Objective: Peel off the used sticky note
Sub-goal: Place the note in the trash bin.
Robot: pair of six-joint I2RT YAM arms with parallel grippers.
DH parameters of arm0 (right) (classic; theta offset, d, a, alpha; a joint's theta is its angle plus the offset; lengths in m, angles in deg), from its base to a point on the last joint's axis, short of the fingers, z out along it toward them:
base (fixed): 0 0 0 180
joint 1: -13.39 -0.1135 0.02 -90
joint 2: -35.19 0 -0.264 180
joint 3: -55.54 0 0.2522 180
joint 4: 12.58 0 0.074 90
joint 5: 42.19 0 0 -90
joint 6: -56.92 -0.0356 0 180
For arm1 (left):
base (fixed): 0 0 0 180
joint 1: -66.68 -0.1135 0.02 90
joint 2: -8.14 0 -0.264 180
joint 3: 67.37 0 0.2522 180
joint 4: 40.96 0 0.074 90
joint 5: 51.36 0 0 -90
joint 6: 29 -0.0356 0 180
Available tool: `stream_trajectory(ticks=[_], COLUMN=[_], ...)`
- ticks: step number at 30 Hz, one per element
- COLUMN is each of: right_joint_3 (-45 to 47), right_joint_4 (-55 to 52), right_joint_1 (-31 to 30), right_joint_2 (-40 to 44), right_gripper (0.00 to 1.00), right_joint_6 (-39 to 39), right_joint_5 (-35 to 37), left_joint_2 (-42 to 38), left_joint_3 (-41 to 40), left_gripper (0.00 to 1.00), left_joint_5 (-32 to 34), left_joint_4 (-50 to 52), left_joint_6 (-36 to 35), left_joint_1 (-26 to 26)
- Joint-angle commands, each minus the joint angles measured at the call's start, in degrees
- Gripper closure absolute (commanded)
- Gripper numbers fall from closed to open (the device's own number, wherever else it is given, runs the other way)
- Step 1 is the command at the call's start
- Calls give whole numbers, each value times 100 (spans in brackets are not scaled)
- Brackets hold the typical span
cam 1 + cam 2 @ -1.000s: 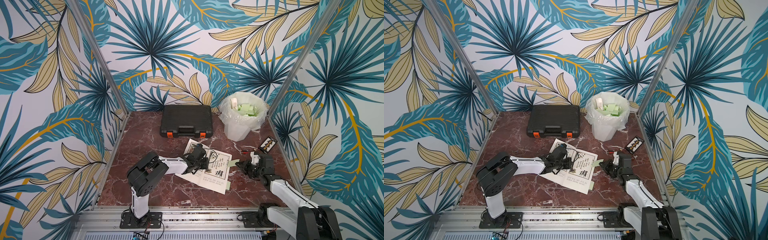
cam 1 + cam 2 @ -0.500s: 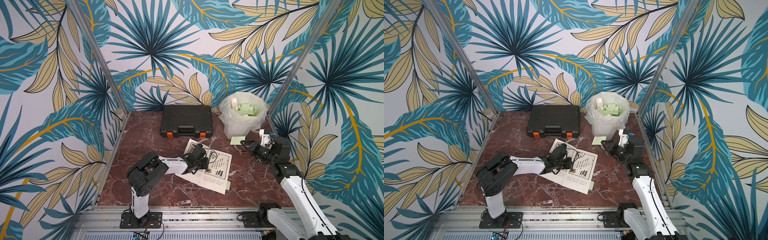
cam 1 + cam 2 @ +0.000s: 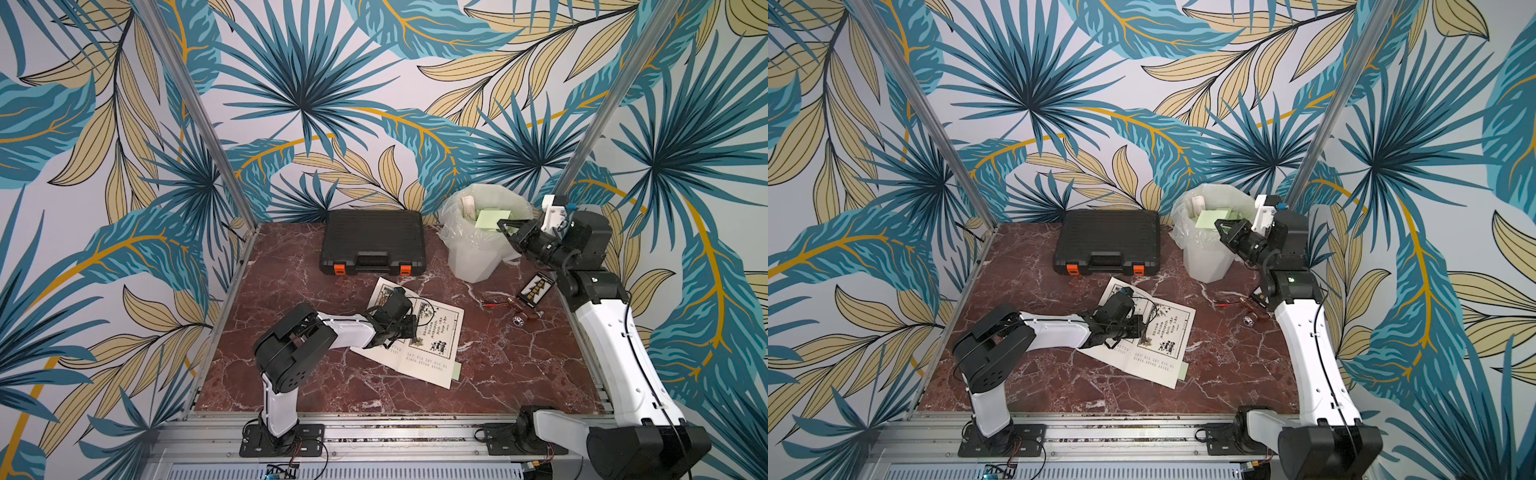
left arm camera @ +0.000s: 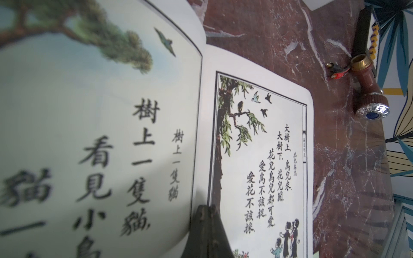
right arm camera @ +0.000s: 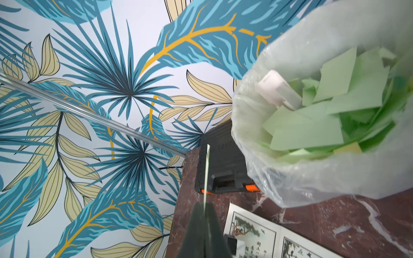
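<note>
My right gripper (image 3: 503, 226) (image 3: 1219, 227) (image 5: 204, 206) is shut on a pale green sticky note (image 3: 491, 219) (image 3: 1213, 218), held in the air over the mouth of the bag-lined bin (image 3: 478, 249) (image 3: 1208, 257). In the right wrist view the sticky note (image 5: 206, 172) shows edge-on, rising from the closed jaws. An open picture book (image 3: 432, 336) (image 3: 1158, 336) (image 4: 257, 156) lies on the marble table. My left gripper (image 3: 411, 326) (image 3: 1142, 326) (image 4: 206, 210) is shut and rests its tips on the book near the spine, holding nothing. Another green note edge (image 3: 456, 370) (image 3: 1183, 370) pokes out from under the book.
The bin (image 5: 335, 156) holds several green notes. A black tool case (image 3: 372, 243) (image 3: 1106, 243) stands at the back. A small patterned card (image 3: 536, 289), a red-tipped cable (image 3: 494, 301) and a brown brass-ended fitting (image 4: 366, 89) lie at the right of the table.
My right arm lifted from the table beside the book and swung back to the bin, carrying the green note. The left arm stayed on the book.
</note>
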Motion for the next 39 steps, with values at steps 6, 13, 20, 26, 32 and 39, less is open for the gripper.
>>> stream_trajectory(ticks=[6,13,20,26,32,39], right_joint_3=[-1740,-3155,-4073,-4026,-2793,-288], right_joint_4=[-1062,-2098,-2876,-2980,-2423,-1206], right_joint_1=[153,200,200,200,200,192], right_joint_2=[-1460,-2651,-3247,-3040,-2148,-527], right_gripper=[93,81,64,62,61,61], right_joint_6=[639,1101,1334,1377,1182,700], right_joint_5=[844,1271,1390,1140,689,159], left_joint_2=[504,488,484,487,467,442], left_joint_3=[-418,-498,-546,-571,-644,-834], left_gripper=[100,100,100,100,100,100], left_joint_5=[393,299,256,217,145,-115], left_joint_4=[1006,881,806,765,641,326], left_joint_6=[-57,-57,-66,-66,-48,-20], left_joint_1=[-202,-259,-291,-305,-346,-462])
